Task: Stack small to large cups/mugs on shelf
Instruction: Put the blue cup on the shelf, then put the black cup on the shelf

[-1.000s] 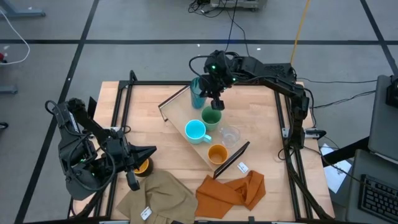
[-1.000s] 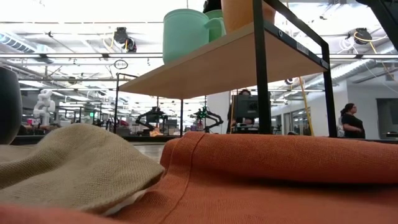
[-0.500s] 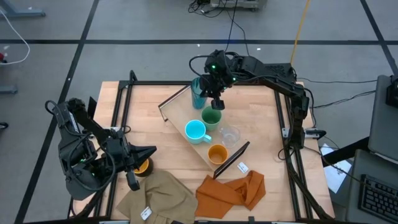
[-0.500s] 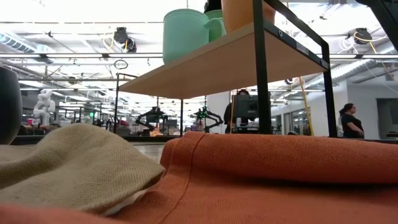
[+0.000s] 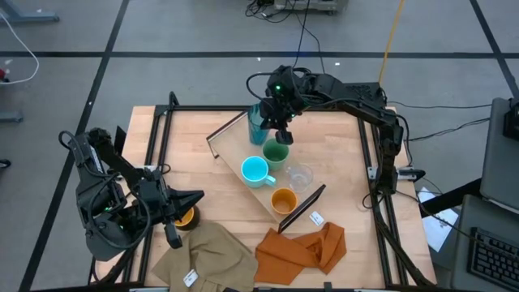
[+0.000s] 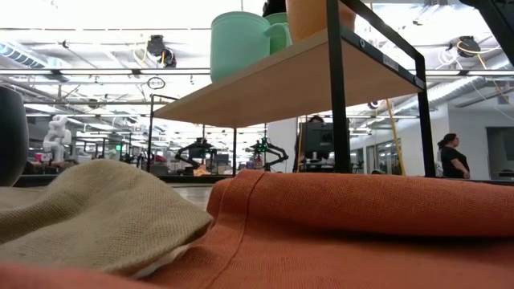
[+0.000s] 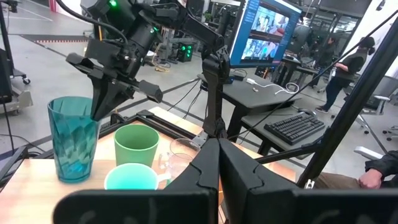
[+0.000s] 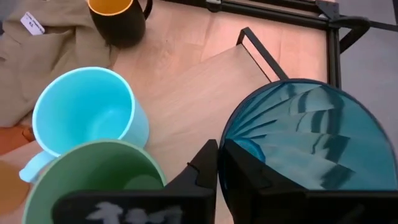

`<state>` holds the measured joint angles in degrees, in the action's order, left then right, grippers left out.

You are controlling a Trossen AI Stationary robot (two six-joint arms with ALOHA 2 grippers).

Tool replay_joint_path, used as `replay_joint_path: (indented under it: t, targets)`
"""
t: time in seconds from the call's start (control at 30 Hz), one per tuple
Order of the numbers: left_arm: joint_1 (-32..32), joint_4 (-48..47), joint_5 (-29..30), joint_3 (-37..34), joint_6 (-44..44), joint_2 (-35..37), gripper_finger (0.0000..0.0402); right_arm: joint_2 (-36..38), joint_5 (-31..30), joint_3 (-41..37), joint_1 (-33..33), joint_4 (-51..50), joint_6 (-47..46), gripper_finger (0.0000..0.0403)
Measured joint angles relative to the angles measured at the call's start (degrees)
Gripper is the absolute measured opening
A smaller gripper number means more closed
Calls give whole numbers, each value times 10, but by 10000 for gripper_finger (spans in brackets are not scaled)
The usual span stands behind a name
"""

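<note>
On the shelf [image 5: 235, 154], the right gripper [image 5: 273, 130] is closed, apparently pinching the rim of the ribbed teal cup [image 5: 257, 122]. The cup looks light, rigid and slick; the rim suits gripping.

No shift of right pincer [image 5: 272, 127].

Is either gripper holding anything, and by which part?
The right gripper seems to pinch the teal cup by its rim; the left gripper holds nothing.

R arm stretched toward 12 o'clock, dark two-finger right claw [image 5: 276, 128] pinched closed; L arm folded at 8 o'clock, left claw [image 5: 197, 197] closed.
</note>
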<state>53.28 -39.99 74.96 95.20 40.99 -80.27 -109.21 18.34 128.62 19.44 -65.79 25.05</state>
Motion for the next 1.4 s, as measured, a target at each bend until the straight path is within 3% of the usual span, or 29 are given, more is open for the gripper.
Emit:
replay_joint_path:
  t: [0.5,0.93,1.3,1.4]
  targets:
    - [0,0,0,0,-2,0,10,0,-1,-3,0,9,-13,115]
    - [0,0,0,0,-7,0,10,10,-2,-4,0,27,-18,118]
    - [-1,-3,-10,0,-31,0,10,86,-1,-4,-4,91,-58,118]
    - [-7,-5,-12,0,-33,0,10,106,35,-4,-25,106,-79,118]
